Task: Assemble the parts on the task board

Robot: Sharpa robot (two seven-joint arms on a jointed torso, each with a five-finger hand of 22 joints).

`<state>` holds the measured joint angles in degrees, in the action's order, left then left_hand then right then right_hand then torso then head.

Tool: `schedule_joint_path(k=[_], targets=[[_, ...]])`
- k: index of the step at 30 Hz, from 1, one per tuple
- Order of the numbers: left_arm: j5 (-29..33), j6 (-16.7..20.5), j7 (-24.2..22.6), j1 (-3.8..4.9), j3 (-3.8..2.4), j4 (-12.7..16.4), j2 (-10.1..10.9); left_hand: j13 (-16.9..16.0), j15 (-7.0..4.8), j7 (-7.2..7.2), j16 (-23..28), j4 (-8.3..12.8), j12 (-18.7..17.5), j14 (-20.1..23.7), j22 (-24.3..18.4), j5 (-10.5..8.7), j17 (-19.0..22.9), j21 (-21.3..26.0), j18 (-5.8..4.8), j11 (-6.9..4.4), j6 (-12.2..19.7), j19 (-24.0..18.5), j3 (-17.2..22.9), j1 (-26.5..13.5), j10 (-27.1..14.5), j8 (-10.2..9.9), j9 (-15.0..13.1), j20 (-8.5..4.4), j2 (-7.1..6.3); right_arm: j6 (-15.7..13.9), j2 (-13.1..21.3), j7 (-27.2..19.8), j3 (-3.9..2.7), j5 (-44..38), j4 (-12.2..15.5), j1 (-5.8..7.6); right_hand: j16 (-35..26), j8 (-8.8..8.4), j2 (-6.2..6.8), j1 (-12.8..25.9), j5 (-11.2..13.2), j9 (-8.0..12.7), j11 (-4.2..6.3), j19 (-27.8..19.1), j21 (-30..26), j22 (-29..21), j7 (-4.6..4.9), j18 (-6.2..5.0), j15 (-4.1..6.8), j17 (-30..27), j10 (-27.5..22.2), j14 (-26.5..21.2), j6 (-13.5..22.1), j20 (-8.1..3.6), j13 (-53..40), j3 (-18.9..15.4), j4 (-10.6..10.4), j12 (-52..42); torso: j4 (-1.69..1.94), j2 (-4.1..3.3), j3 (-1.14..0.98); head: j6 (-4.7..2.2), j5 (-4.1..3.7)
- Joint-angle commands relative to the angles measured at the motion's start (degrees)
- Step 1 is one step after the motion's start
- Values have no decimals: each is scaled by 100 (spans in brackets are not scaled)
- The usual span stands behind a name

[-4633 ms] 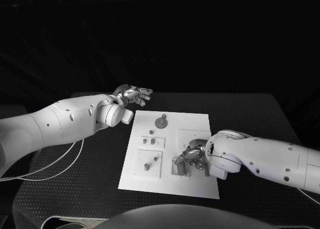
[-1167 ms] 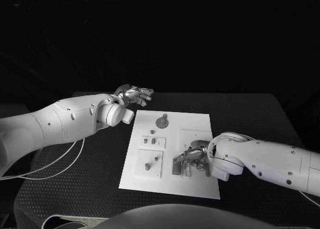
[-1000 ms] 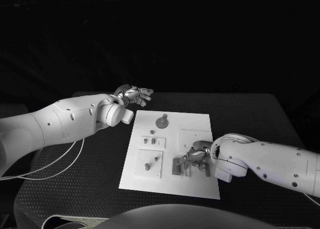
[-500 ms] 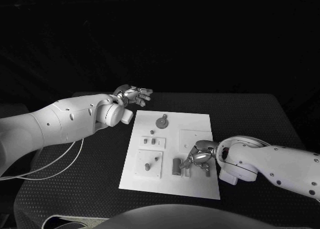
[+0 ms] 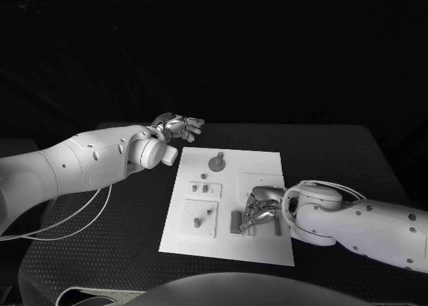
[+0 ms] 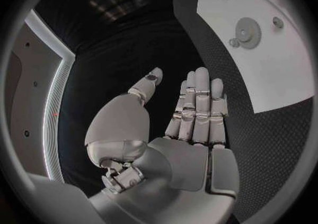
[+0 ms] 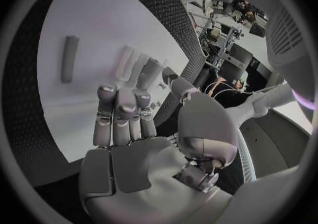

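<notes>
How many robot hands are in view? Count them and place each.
2. The left hand hangs beyond the task board's far left corner, holding nothing. The right hand is over the board's near right part, close to a grey bar.

Robotics laboratory test cell. Black textured table (image 5: pixel 342 153) at centre frame against dark, unlit surroundings in the upper half; white task board (image 5: pixel 230 252) at mid-table; metal frames, cabling and equipment racks (image 7: pixel 222 36) at the upper right rim of the right wrist view.

Dim, black backdrop; bright white board; fisheye-warped edges
</notes>
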<state>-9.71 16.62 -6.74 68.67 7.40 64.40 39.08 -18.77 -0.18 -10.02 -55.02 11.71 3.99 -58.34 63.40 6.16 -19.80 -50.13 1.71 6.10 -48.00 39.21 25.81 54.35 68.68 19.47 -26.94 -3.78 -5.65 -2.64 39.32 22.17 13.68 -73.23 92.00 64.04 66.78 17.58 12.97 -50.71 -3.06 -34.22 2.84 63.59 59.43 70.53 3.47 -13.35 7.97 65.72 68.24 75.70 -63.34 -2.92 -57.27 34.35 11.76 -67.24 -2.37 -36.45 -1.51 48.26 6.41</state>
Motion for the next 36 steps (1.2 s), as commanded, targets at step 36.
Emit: schedule_joint_path(k=[36], targets=[[-4, -99, -6, 8, -1, 18, -1, 2, 27, 6, 30, -51, 6, -4, 19, -31, -21, 29, -4, -10, 26, -28, 1, -33, -26, 44, 11, -172, 6, 7, -159, 702, 2, -1507, 24, -295, 10, 11, 38, 465, 25, 6, 72, 63, 51, -98, -73, -165, 42, -80, 207, 44, -191, -37, -11, 319, -927, 68, 1, 0, 3, 52, 27]])
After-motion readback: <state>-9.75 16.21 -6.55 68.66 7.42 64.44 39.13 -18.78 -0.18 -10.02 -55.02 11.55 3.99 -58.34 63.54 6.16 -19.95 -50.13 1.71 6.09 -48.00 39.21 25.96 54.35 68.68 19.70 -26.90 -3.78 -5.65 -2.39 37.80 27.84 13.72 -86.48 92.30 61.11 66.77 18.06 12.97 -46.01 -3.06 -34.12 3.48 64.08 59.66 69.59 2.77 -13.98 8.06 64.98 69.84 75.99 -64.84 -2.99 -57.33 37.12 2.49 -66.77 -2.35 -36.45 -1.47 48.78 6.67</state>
